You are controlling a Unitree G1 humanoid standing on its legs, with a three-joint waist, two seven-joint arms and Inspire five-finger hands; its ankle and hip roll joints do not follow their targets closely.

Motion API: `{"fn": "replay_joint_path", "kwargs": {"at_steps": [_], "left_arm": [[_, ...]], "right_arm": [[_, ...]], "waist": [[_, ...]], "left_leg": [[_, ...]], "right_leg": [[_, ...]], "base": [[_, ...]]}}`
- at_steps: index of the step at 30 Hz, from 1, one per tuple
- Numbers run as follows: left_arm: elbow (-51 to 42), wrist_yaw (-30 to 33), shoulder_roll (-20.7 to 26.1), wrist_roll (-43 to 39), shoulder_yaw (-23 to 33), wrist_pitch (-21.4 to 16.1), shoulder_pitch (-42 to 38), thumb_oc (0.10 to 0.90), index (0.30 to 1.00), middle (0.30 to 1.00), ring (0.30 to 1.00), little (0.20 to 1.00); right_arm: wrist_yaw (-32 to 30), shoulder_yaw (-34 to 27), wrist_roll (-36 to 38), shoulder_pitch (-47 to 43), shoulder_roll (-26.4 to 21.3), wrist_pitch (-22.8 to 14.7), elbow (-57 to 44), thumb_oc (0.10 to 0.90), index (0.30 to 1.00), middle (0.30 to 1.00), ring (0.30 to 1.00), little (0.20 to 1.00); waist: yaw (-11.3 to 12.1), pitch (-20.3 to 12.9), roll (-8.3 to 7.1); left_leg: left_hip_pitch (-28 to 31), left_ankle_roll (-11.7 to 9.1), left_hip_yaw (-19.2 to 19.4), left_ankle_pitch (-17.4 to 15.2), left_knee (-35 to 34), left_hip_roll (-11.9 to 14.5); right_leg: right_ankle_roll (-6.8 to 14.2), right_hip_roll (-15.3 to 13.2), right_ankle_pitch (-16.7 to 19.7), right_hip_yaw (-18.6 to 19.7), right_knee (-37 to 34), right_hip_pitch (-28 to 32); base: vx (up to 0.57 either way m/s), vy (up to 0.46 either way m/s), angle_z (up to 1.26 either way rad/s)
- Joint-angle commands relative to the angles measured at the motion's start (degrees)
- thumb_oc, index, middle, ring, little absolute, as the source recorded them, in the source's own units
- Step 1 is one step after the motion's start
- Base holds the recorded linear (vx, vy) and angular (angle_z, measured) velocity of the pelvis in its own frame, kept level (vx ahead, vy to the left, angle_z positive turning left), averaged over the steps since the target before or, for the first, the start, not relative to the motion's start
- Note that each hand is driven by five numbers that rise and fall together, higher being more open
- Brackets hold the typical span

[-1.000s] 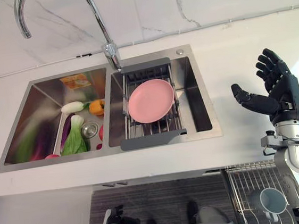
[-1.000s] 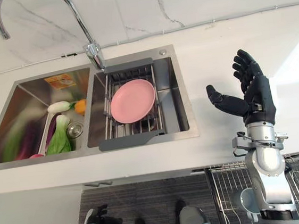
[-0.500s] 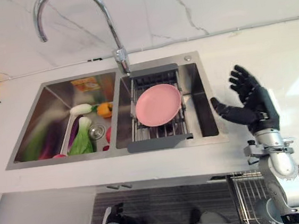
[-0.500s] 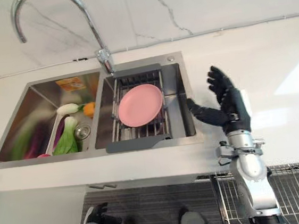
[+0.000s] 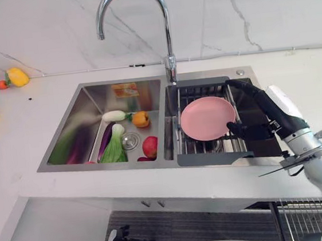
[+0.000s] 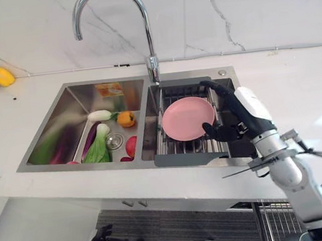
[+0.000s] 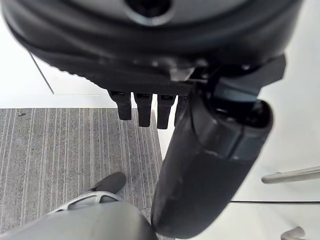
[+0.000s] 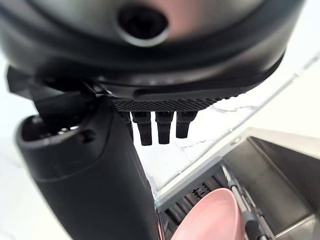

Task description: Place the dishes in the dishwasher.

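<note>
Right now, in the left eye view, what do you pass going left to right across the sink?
Bok choy → orange pepper → red apple → pink plate on the drying rack → right hand.

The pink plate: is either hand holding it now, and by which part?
Not yet. The right hand is open around the pink plate's right edge, unclosed. The left hand holds nothing.
</note>
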Motion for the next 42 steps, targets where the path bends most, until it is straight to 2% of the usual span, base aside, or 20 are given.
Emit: {"fn": "replay_joint_path", "kwargs": {"at_steps": [1,2,4,6,12,26,33,34,36,37,38,42], "left_arm": [[2.4,-0.1,1.6,4.0,0.2,0.1,-0.2,0.800,0.900,0.900,0.900,0.900],[2.3,-0.5,1.8,3.8,0.2,0.1,-0.2,0.800,0.900,0.900,0.900,0.900],[2.1,-0.6,1.8,3.7,0.2,0.1,-0.2,0.800,0.900,0.900,0.900,0.900],[1.8,-0.9,1.9,3.3,-0.1,0.1,-0.1,0.800,0.900,0.900,0.900,0.900],[2.2,-1.6,2.0,3.0,-0.4,0.2,-0.1,0.800,0.900,0.900,0.900,0.900],[3.1,-1.6,2.4,2.6,-0.7,0.6,-0.1,0.800,0.900,0.900,0.900,0.900],[4.1,-1.1,2.2,2.6,-0.5,1.1,0.1,0.800,0.900,0.900,0.900,0.900],[4.3,-1.0,2.1,2.5,-0.4,1.1,0.1,0.800,0.900,0.900,0.900,0.900],[4.2,-0.6,1.9,2.5,-0.5,1.0,0.1,0.800,0.900,0.900,0.900,0.900],[4.2,-0.6,1.9,2.5,-0.5,1.0,0.1,0.800,0.900,0.900,0.900,0.900],[4.3,-0.5,1.9,2.5,-0.5,1.0,0.0,0.800,0.900,0.900,0.900,0.900],[4.4,0.4,1.6,2.6,-0.7,1.0,-0.3,0.800,0.900,0.900,0.900,0.900]], "right_arm": [[0.8,-6.5,-3.6,-2.4,-2.2,-3.9,-8.9,0.800,0.900,0.900,0.900,0.900],[2.4,-6.3,-4.6,-2.0,-5.8,-3.8,-8.8,0.800,0.900,0.900,0.900,0.900],[2.6,-6.7,-4.9,-1.6,-6.8,-3.9,-8.9,0.800,0.900,0.900,0.900,0.900],[3.6,-5.9,-5.9,-1.9,-10.2,-3.9,-8.5,0.800,0.900,0.900,0.900,0.900],[4.1,-2.9,-8.8,-4.1,-13.2,-3.4,-5.7,0.800,0.900,0.900,0.900,0.900],[1.9,6.6,-16.6,-11.5,-9.6,-1.0,4.4,0.800,0.900,0.900,0.900,0.900],[-1.8,10.7,-24.5,-14.7,-5.8,0.5,9.7,0.800,0.900,0.900,0.900,0.900],[-3.2,10.7,-26.9,-14.9,-5.6,0.8,10.1,0.707,0.761,0.761,0.761,0.761],[-5.4,11.3,-30.2,-15.0,-4.9,1.1,11.6,0.449,0.373,0.373,0.373,0.373],[-5.4,11.3,-30.2,-15.0,-4.9,1.1,11.6,0.449,0.373,0.373,0.373,0.373],[-6.9,11.4,-31.9,-15.1,-3.9,1.5,12.5,0.400,0.300,0.300,0.300,0.300],[-10.9,11.0,-37.5,-14.3,-1.5,2.7,13.2,0.400,0.300,0.300,0.300,0.300]], "waist": [[0.6,0.5,-1.83],[0.8,0.4,-2.10],[0.7,0.4,-2.16],[0.9,0.3,-2.35],[1.3,0.3,-2.52],[3.4,0.1,-3.09],[5.0,0.2,-3.35],[5.1,0.2,-3.34],[5.4,0.3,-3.30],[5.4,0.3,-3.30],[5.4,0.3,-3.25],[5.4,0.5,-3.08]], "left_leg": [[0.9,-4.2,0.6,1.1,1.1,6.4],[0.9,-4.3,0.7,1.0,1.1,6.4],[0.9,-4.3,0.7,0.9,1.1,6.4],[1.0,-4.3,0.8,0.9,1.1,6.3],[1.1,-4.2,0.9,0.5,1.0,6.0],[0.7,-3.8,-0.5,-0.1,0.8,5.5],[0.3,-3.8,-1.6,-0.2,0.8,5.4],[0.3,-3.8,-1.7,-0.1,0.8,5.4],[0.3,-3.8,-1.9,-0.1,0.8,5.4],[0.3,-3.8,-1.9,-0.1,0.8,5.4],[0.3,-3.9,-2.1,-0.1,0.8,5.5],[0.3,-4.0,-2.4,0.0,0.8,5.6]], "right_leg": [[4.7,-5.1,5.0,-1.8,-2.9,1.1],[4.7,-5.1,4.9,-1.9,-2.9,1.2],[4.7,-5.1,4.9,-2.0,-2.9,1.2],[4.8,-5.0,5.0,-2.0,-2.9,1.2],[4.8,-5.0,5.0,-2.1,-3.0,1.3],[4.8,-5.4,4.9,-3.9,-3.2,2.4],[4.6,-5.5,4.7,-5.1,-3.3,3.1],[4.6,-5.4,4.7,-5.3,-3.3,3.2],[4.5,-5.3,4.6,-5.6,-3.2,3.4],[4.5,-5.3,4.6,-5.6,-3.2,3.4],[4.5,-5.3,4.5,-5.7,-3.2,3.6],[4.4,-5.0,4.2,-6.0,-3.3,3.8]], "base": [[0.00,0.000,0.00],[0.00,0.000,0.00],[0.00,0.000,0.00],[0.00,0.000,0.00],[0.00,0.000,0.00],[0.00,0.003,0.03],[0.00,0.002,0.10],[0.00,0.005,0.06],[-0.01,0.004,0.11],[-0.01,0.002,0.09],[-0.01,-0.002,0.06],[-0.01,-0.004,0.06]]}}
